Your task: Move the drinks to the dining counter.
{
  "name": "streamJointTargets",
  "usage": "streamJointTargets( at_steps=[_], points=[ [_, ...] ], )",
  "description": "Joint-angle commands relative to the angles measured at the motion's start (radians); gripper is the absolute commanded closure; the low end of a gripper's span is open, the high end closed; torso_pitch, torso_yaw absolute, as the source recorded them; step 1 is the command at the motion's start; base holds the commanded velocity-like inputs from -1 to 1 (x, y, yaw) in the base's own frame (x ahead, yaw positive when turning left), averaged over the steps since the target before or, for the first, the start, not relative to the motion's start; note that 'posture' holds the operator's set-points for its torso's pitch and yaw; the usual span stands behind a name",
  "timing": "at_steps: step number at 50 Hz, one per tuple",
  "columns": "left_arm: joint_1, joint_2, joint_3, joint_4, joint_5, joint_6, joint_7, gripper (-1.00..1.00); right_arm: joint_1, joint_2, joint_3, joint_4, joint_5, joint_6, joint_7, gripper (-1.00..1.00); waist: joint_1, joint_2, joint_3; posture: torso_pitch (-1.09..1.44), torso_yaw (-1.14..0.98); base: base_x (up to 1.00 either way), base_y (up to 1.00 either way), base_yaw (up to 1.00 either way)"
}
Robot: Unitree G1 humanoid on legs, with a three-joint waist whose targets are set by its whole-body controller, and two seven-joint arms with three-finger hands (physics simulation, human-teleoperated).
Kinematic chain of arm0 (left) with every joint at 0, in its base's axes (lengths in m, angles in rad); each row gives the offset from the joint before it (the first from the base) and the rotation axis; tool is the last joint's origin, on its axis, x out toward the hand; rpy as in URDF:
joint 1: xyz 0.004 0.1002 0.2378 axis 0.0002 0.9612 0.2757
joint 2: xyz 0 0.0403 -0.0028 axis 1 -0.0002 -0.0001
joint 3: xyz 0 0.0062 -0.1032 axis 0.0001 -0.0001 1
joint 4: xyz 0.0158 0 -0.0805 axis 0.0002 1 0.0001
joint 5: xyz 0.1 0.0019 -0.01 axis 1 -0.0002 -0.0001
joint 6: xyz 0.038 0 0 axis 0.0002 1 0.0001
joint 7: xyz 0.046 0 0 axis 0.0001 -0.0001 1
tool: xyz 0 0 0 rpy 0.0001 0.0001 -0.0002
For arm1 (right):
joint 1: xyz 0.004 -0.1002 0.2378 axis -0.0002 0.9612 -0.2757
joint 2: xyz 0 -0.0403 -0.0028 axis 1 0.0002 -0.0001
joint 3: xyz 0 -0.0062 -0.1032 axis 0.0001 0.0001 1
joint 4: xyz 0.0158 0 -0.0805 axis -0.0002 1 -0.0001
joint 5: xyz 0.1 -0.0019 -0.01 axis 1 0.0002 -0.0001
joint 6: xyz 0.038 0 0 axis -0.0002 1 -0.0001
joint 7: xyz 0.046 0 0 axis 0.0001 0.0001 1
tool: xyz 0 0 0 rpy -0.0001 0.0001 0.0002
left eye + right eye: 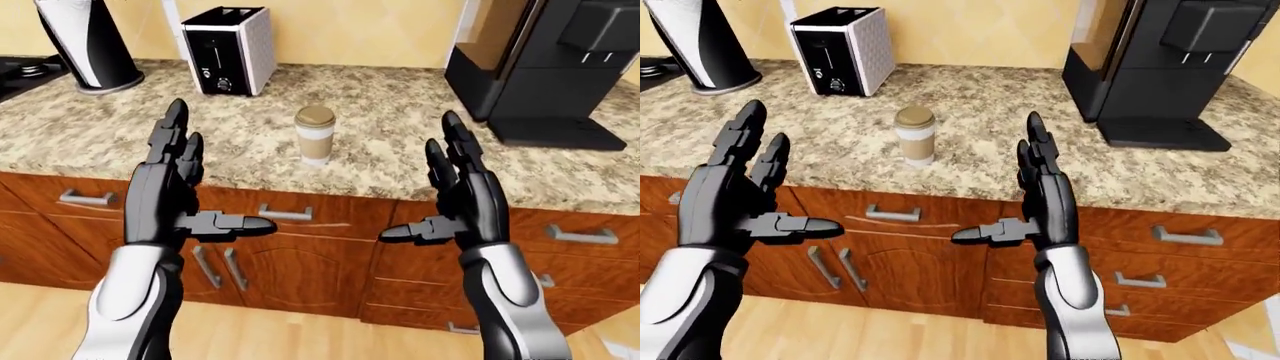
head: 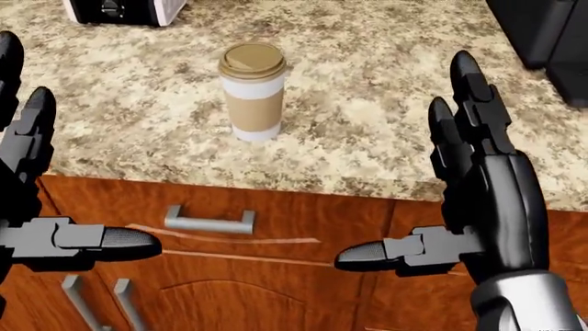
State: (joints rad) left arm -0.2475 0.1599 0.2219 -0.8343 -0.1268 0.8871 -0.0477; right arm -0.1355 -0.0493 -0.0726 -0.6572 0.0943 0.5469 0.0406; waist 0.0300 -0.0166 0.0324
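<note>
A paper coffee cup [image 1: 315, 135] with a brown lid and a white band stands upright on the speckled granite counter [image 1: 400, 120], near its near edge; it also shows in the head view [image 2: 253, 91]. My left hand [image 1: 185, 191] is open, fingers pointing up, thumb pointing right, held in the air below and left of the cup. My right hand [image 1: 450, 195] is open in the same pose, below and right of the cup. Neither hand touches the cup.
A toaster [image 1: 228, 49] stands at the top left of the counter, a black-and-white jug appliance [image 1: 85, 45] farther left, and a black coffee machine [image 1: 545, 67] at the right. Wooden cabinets with metal handles [image 1: 285, 214] run below the counter edge.
</note>
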Motion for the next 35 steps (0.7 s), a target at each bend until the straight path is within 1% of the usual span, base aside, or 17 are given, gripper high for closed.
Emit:
streamJointTargets(
  at_steps=[1, 2, 3, 5, 10, 13, 15, 17, 22, 23, 25, 28, 30, 32, 33, 34, 35],
  points=[
    [-0.017, 0.002, -0.004, -0.021, -0.004, -0.029, -0.004, -1.0, -0.011, -0.005, -0.011, -0.023, -0.002, -0.025, -0.003, -1.0, -0.004, -0.011, -0.017, 0.0, 0.0, 0.35, 0.0, 0.0],
    [-0.016, 0.001, -0.004, -0.021, -0.003, -0.029, -0.004, -1.0, -0.01, -0.004, -0.012, -0.026, 0.001, -0.025, -0.004, -1.0, -0.009, -0.046, -0.031, 0.0, 0.0, 0.36, 0.0, 0.0],
    [-0.016, 0.001, -0.004, -0.022, -0.004, -0.029, -0.004, -1.0, -0.01, -0.004, -0.013, -0.029, 0.003, -0.023, -0.005, -1.0, -0.017, -0.007, -0.008, 0.0, 0.0, 0.35, 0.0, 0.0],
    [-0.011, -0.002, -0.01, -0.024, -0.001, -0.033, -0.003, -1.0, -0.009, -0.002, -0.019, -0.024, 0.009, -0.032, -0.01, -1.0, -0.024, -0.034, 0.008, 0.0, 0.0, 0.35, 0.0, 0.0],
    [-0.012, -0.005, -0.014, -0.029, 0.003, -0.029, -0.005, -1.0, -0.008, -0.003, -0.02, -0.047, 0.022, -0.023, -0.016, -1.0, -0.033, -0.021, 0.001, 0.0, 0.0, 0.08, 0.0, 0.0],
    [-0.014, -0.004, -0.014, -0.034, 0.004, -0.023, -0.005, -1.0, -0.009, -0.004, -0.028, -0.044, 0.032, -0.032, -0.02, -1.0, -0.042, 0.004, 0.007, 0.0, 0.0, 0.0, 0.0, 0.0],
    [-0.016, -0.004, -0.013, -0.036, 0.003, -0.019, -0.005, -1.0, -0.011, -0.006, -0.031, -0.047, 0.036, -0.031, -0.024, -1.0, -0.046, 0.056, -0.012, 0.0, 0.0, 0.0, 0.0, 0.0],
    [-0.016, -0.004, -0.013, -0.036, 0.003, -0.019, -0.005, -1.0, -0.006, -0.01, -0.022, -0.054, 0.023, -0.047, -0.029, -1.0, -0.048, 0.033, -0.011, 0.0, 0.0, 0.0, 0.0, 0.0],
    [-0.026, 0.0, -0.007, -0.049, -0.001, 0.0, -0.005, -1.0, -0.014, -0.009, -0.027, -0.077, 0.032, -0.031, -0.031, -1.0, -0.038, 0.017, -0.029, 0.0, 0.0, 0.0, 0.0, 0.0],
    [-0.036, 0.001, -0.006, -0.048, -0.004, 0.007, -0.003, -1.0, -0.019, -0.008, -0.034, -0.072, 0.037, -0.03, -0.036, -1.0, -0.035, 0.024, -0.053, 0.0, 0.0, 0.13, 0.0, 0.0],
    [-0.036, 0.001, -0.017, -0.043, 0.0, 0.001, -0.001, -1.0, -0.019, -0.01, -0.033, -0.069, 0.038, -0.034, -0.039, -1.0, -0.021, 0.03, -0.014, 0.0, 0.0, 0.16, 0.0, 0.0],
    [-0.036, 0.001, -0.025, -0.035, 0.005, -0.006, -0.002, -1.0, -0.016, -0.01, -0.035, -0.058, 0.04, -0.047, -0.039, -1.0, -0.016, 0.039, -0.003, 0.0, 0.0, 0.16, 0.0, 0.0],
    [-0.039, 0.0, -0.032, -0.008, 0.016, -0.025, -0.004, -1.0, -0.017, -0.01, -0.039, -0.061, 0.044, -0.047, -0.044, -1.0, -0.016, 0.015, 0.018, 0.0, 0.0, 0.09, 0.0, 0.0],
    [-0.044, -0.002, -0.047, 0.016, 0.03, -0.041, -0.006, -1.0, -0.019, -0.011, -0.043, -0.06, 0.049, -0.05, -0.049, -1.0, -0.01, -0.024, -0.01, 0.0, 0.0, 0.0, 0.0, 0.0],
    [-0.054, -0.002, -0.053, 0.03, 0.036, -0.046, -0.006, -1.0, -0.02, -0.012, -0.044, -0.061, 0.05, -0.05, -0.052, -1.0, -0.016, -0.036, 0.004, 0.0, 0.0, 0.0, 0.0, 0.0],
    [-0.065, -0.003, -0.063, 0.048, 0.044, -0.052, -0.006, -1.0, -0.018, -0.012, -0.044, -0.059, 0.052, -0.055, -0.053, -1.0, -0.02, 0.003, 0.004, 0.0, 0.0, 0.0, 0.0, 0.0],
    [-0.075, -0.004, -0.07, 0.061, 0.052, -0.056, -0.007, -1.0, -0.018, -0.012, -0.045, -0.057, 0.053, -0.058, -0.055, -1.0, -0.02, 0.0, -0.006, 0.0, 0.0, 0.0, 0.0, 0.0]
  ],
)
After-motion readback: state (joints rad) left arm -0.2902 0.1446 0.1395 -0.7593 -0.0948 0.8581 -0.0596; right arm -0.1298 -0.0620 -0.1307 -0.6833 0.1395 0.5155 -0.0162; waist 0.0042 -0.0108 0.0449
